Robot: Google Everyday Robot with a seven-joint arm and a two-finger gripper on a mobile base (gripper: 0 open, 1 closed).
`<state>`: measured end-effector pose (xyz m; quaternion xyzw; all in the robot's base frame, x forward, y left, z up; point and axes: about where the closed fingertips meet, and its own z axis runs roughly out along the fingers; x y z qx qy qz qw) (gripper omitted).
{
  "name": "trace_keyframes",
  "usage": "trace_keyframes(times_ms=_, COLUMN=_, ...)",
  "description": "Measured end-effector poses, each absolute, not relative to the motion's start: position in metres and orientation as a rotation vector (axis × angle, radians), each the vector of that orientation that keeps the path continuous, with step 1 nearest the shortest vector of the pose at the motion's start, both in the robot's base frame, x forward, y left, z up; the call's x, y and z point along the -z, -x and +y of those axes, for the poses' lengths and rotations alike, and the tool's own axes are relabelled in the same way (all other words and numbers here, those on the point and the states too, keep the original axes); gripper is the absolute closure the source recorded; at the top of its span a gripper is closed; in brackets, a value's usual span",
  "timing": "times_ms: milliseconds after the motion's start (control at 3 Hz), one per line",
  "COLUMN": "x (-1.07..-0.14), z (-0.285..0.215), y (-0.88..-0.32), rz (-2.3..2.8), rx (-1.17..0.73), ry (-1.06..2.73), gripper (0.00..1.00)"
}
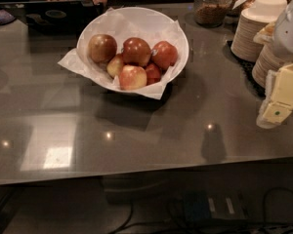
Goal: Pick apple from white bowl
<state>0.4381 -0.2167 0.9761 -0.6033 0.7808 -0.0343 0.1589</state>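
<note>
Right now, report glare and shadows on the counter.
Camera view: bright glare patch on the counter at lower left, small glints beside it; the white bowl casts a dark shadow toward the front; the gripper, at the right edge, is brightly lit.

6 apples (102, 48) (136, 51) (164, 55) (115, 65) (133, 77) (153, 73), 1 white bowl (178, 35), 1 gripper (279, 105) at rt edge.

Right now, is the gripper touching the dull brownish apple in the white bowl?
Apart. The camera view shows the gripper at the right edge, counter separating it from the apple and white bowl.

Hand (279, 104) right of white bowl (181, 57)
</note>
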Motion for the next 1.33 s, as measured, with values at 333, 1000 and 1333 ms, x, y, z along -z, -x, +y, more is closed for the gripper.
trace_keyframes(times_ms=333, x=-0.976, z=-0.217, y=-0.438, rz=2.232, rx=0.098, ry=1.725, gripper=0.00)
trace_keyframes(times_ms=1000, x=-0.984, z=-0.179, y=-0.468, rz=2.103, rx=0.133, ry=1.780, gripper=0.00)
trace_keyframes(times_ms=1333, x=-0.977, z=-0.159, y=-0.491, rz=2.065, rx=0.133, ry=1.835, gripper=0.00)
